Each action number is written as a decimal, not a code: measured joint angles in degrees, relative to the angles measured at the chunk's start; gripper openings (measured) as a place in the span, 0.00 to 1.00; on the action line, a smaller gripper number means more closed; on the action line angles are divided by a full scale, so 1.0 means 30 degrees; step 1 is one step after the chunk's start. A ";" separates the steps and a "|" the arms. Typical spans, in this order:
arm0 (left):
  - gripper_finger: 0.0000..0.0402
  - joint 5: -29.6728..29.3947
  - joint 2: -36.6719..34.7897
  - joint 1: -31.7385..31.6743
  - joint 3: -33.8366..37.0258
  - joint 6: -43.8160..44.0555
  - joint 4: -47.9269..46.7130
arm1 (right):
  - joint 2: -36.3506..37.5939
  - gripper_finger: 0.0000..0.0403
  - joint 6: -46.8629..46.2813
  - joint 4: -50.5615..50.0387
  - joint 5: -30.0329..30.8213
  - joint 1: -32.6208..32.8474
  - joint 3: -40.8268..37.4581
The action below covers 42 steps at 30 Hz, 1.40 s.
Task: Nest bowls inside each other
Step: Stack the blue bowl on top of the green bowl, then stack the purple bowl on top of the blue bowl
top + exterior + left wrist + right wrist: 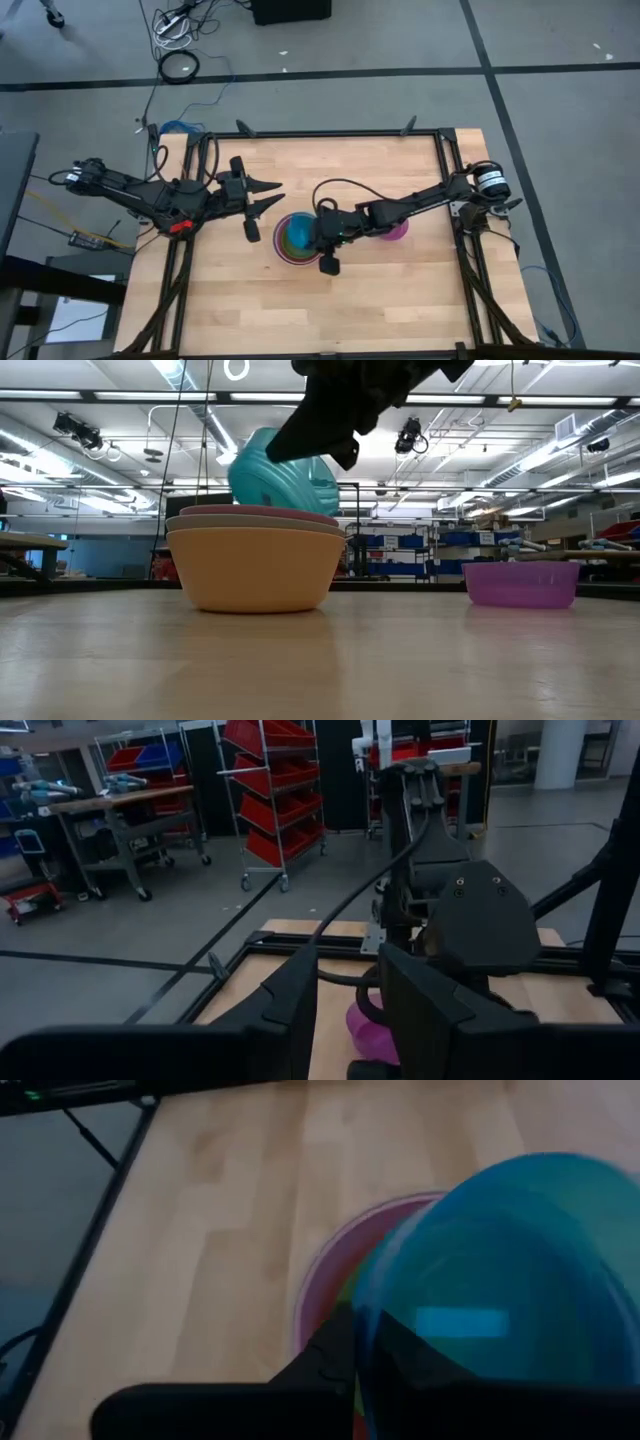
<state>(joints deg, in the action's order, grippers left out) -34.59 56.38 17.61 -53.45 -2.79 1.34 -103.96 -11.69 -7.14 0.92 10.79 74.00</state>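
Note:
A stack of nested bowls stands left of the table's middle, a light orange bowl [255,572] outermost with a pink rim [322,1270] on top. My right gripper [362,1328] is shut on a teal-blue bowl [278,475], which is tilted just over that stack [290,240]. A purple bowl [520,583] rests on its base to the right, under my right arm [400,212]. My left gripper [275,194] hovers open, pointing level, beside the stack's far left side with nothing between its fingers [300,990]. My right gripper pinches the teal-blue bowl's rim [372,1312], one finger inside the wall and one outside. The fingers slant down from the table's right. The bowl is steeply tilted over the stack, its lower edge at the stack's rim; whether it touches the stack cannot be told.
The table's black frame [455,170] runs along its edges. Bare wood [330,310] lies near the front edge and at the far side [340,160]. Beyond the table are shelves with red bins [270,790] and workbenches.

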 joint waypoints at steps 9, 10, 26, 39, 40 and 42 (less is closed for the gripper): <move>0.29 0.0029 0.0000 0.0000 0.0000 0.0000 -0.0014 | 0.0000 0.26 -0.0908 -0.0284 -0.0275 -0.0007 0.0015; 0.29 0.0043 0.0000 0.0000 0.0000 0.0000 -0.0007 | 0.0025 0.29 -0.1010 -0.0323 -0.0268 -0.0015 0.0015; 0.29 0.0044 0.0000 0.0000 0.0000 0.0007 -0.0070 | -0.0394 0.31 -0.2096 -0.1863 0.0635 0.0280 -0.0016; 0.29 0.0036 0.0007 0.0000 0.0000 0.0145 -0.0493 | 0.2664 0.29 -0.1937 -0.5716 0.3037 0.0000 0.0029; 0.29 0.0036 0.0007 0.0000 0.0000 0.0153 -0.0574 | 0.3210 0.29 -0.2239 -0.7225 0.3931 0.0001 0.0029; 0.29 0.0036 0.0007 0.0000 0.0000 0.0222 -0.0637 | 0.4130 0.28 -0.3625 -1.0831 0.5176 0.0058 0.0029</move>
<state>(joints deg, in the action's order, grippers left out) -34.48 56.40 17.61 -53.45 -2.12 -0.57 -91.57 -22.57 -39.63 16.45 10.96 74.08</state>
